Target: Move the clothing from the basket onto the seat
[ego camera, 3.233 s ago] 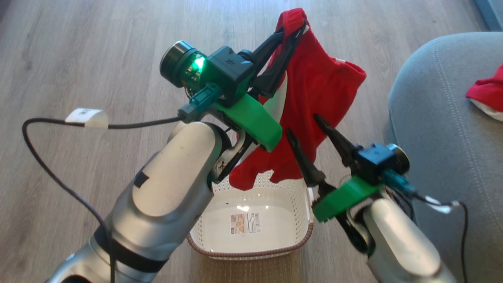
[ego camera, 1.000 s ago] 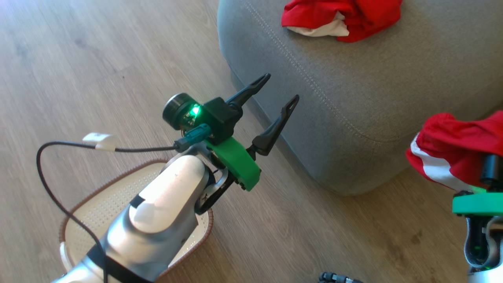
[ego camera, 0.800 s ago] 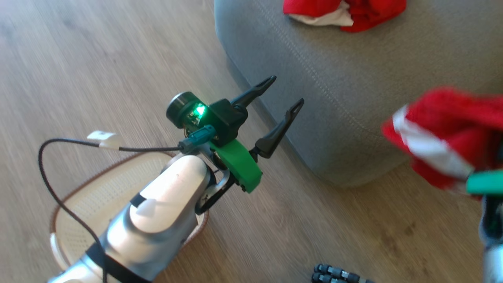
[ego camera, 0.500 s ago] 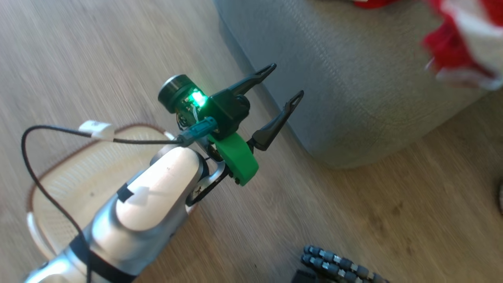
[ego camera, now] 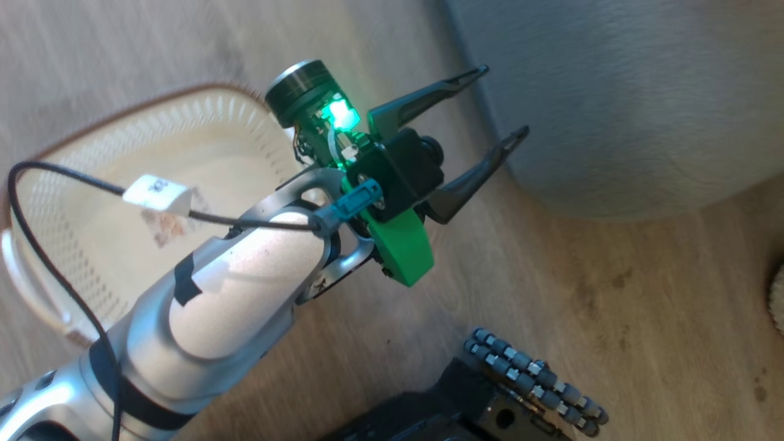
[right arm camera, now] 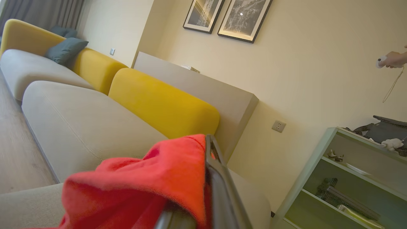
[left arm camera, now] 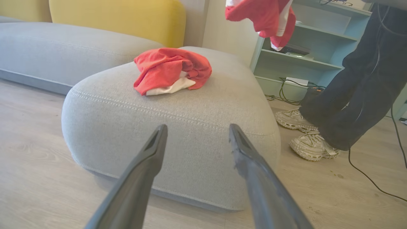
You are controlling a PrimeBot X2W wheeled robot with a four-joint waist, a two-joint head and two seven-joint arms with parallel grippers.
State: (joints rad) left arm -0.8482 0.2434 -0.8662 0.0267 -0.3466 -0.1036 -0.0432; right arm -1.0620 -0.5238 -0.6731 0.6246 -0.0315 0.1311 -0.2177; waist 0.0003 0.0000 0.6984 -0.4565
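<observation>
**Pale wood floor, grey seat: one garment down, one held aloft**

Pale wood flooring [ego camera: 551,275] runs under everything in the head view, with the basket [ego camera: 61,245] standing on it at the left and the rounded corner of the seat [ego camera: 612,92] at the upper right. On the bare cream bottom of the basket lies its paper label [ego camera: 165,223], partly behind the left forearm. The left gripper [ego camera: 506,99] hangs above the floor between basket and seat. Its two dark fingers are spread wide with nothing between them, and they point at the side of the cushion without touching it. A black cable [ego camera: 61,288] with a white tag loops off that wrist.

From the left wrist, a crumpled garment [left arm camera: 168,68], red with a white panel, rests on top of the seat near its middle. A hanging garment [left arm camera: 264,16] dangles in the air, higher up and toward the seat's far right side, in front of a pale green shelf unit [left arm camera: 302,57]. Whether it hangs over the cushion or past it I cannot tell.

The right gripper [right arm camera: 203,152] pinches that hanging garment. Red fabric bunches against one visible finger and covers the other.

A person [left arm camera: 349,95] in dark trousers and pale sneakers stands on the floor right of the seat. A yellow backrest [right arm camera: 165,105] rises behind the grey cushions.
</observation>
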